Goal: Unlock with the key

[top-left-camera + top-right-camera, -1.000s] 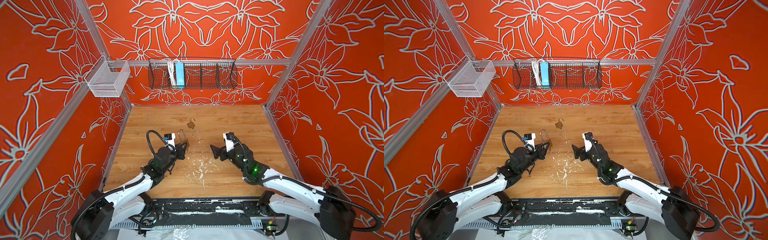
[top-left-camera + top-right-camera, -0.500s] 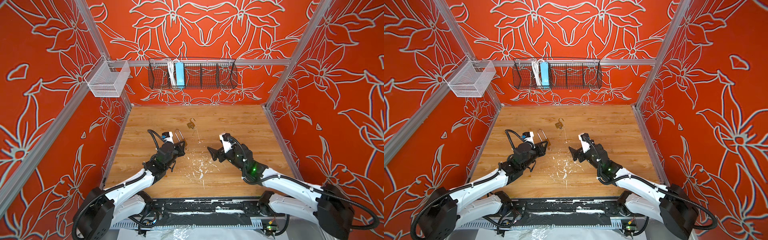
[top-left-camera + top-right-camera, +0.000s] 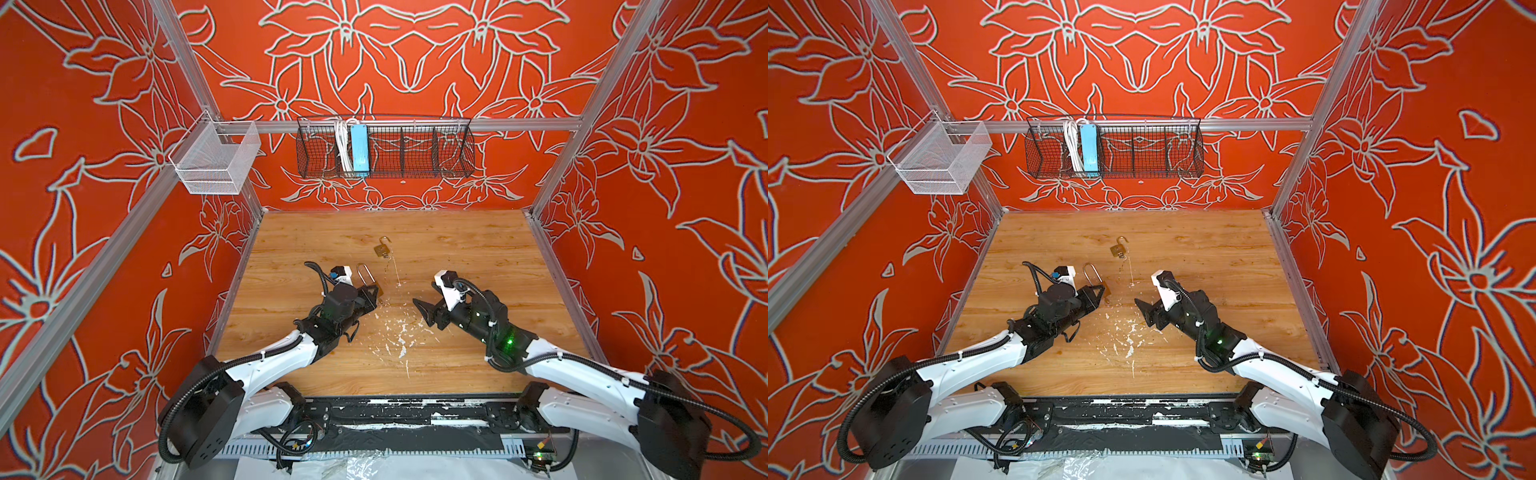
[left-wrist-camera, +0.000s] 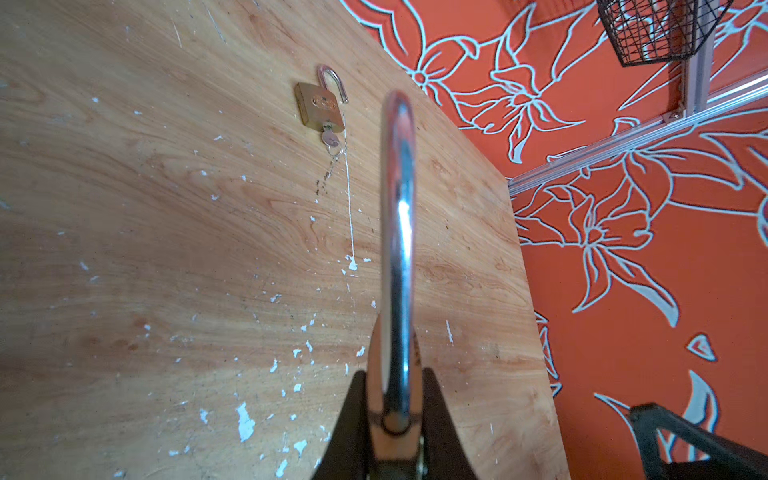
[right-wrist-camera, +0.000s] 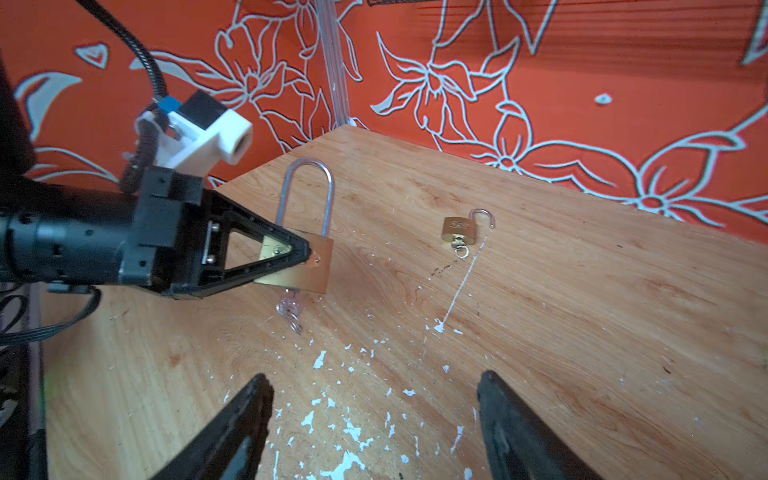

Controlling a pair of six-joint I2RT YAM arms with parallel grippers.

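Left gripper (image 5: 308,257): we see it clamped on the padlock (image 5: 321,274).
Right gripper (image 5: 372,376): jaws apart.
Right wrist alone: key (image 5: 289,309) under padlock.
Room in a top view: table (image 3: 519,266) open toward six o'clock.

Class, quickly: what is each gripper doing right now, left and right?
Left gripper: closed, holding the brass long-shackle padlock by its body.
Right gripper: open, holding nothing.

Scuffed wooden tabletop (image 3: 478,257) with small open padlock (image 3: 381,250), white flecks (image 3: 401,340)
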